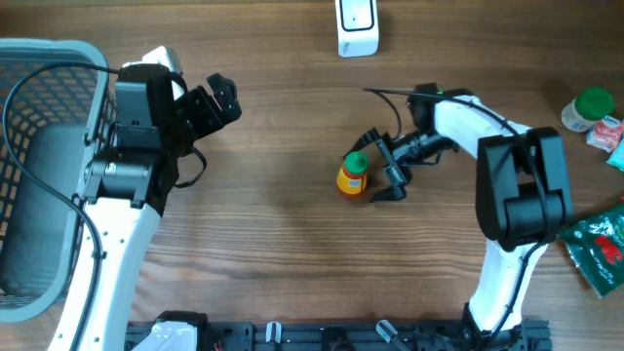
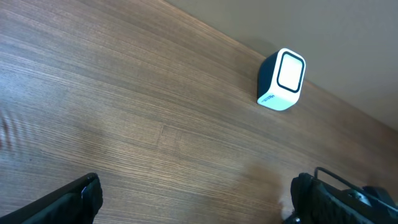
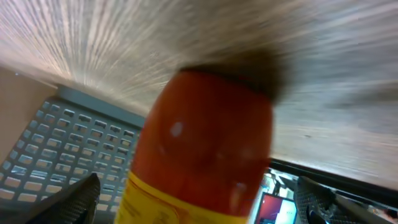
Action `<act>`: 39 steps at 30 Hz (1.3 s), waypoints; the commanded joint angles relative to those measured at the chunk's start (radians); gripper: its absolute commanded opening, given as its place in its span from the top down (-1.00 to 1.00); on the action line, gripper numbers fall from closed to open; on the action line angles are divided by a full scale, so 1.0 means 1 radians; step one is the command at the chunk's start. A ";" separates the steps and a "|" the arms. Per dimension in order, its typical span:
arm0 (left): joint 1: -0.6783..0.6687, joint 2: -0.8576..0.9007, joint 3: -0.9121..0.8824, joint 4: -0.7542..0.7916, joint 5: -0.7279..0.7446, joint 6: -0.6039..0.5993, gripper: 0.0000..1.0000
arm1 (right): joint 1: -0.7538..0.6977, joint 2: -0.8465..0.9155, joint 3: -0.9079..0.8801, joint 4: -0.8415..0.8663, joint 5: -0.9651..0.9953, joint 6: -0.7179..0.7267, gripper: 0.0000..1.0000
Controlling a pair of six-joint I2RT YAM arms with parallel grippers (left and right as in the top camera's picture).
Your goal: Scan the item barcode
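The right wrist and overhead views both show the bottle (image 3: 199, 149) close between spread right fingers (image 3: 68, 202); overhead — left fingers (image 1: 222, 90) spread too, beside the basket (image 1: 93, 58), scanner (image 1: 357, 27) at the table (image 1: 273, 244)'s far edge.

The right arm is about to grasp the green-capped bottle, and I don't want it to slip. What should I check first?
1. Right tool open: ok.
2. Green-capped bottle centred between its fingers: ok in the right wrist view.
3. Fingers reaching far enough around the bottle: cannot tell.
4. Barcode side located: cannot tell, no barcode shows.
5. Path from the bottle to the scanner free of objects: ok.
6. Left tool open and away from the bottle: ok.
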 commanded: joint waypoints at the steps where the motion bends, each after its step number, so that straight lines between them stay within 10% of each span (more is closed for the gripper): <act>1: 0.006 0.004 0.003 0.003 -0.010 0.019 -1.00 | 0.021 -0.001 -0.003 0.025 -0.043 0.064 -0.99; 8: 0.006 0.004 0.003 0.003 -0.010 0.019 -1.00 | 0.079 0.002 -0.003 0.069 -0.040 0.118 -0.99; 14: 0.006 0.004 0.003 0.003 -0.010 0.019 -1.00 | 0.093 0.003 -0.003 0.129 0.118 0.166 -0.15; 23: 0.006 0.004 0.003 0.003 -0.010 0.019 -1.00 | 0.082 -0.031 -0.002 0.127 0.254 0.182 0.14; 34: 0.006 0.004 0.003 0.003 -0.010 0.019 -1.00 | 0.050 -0.423 -0.002 -0.186 0.639 0.480 0.15; 39: 0.006 0.004 0.003 0.003 -0.010 0.019 -1.00 | 0.051 -0.570 -0.002 -0.248 0.634 0.330 0.17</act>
